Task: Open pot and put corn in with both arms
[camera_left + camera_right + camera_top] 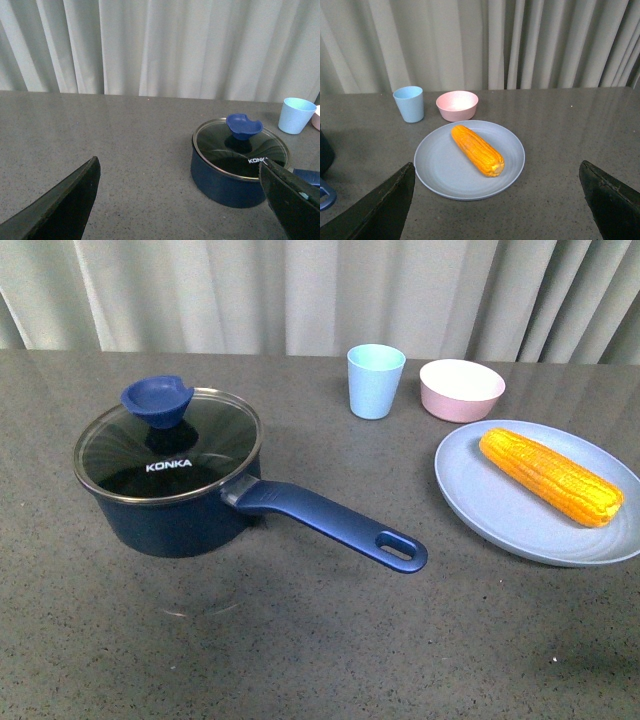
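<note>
The navy-blue pot (170, 520) stands at the left of the table, its glass lid (168, 450) on and the blue knob (157, 400) on top; its long handle (335, 525) points toward the front right. The corn (550, 477) lies on a pale blue plate (480, 500) at the right. Neither arm shows in the front view. The left wrist view has the pot (225, 182) ahead, and my left gripper (180, 200) is open and empty short of it. My right gripper (497, 207) is open and empty, in front of the corn (476, 149) on its plate (440, 170).
A light blue cup (375, 381) and a pink bowl (461, 389) stand at the back of the grey table (320, 640), behind the plate. A pale curtain hangs along the table's far edge.
</note>
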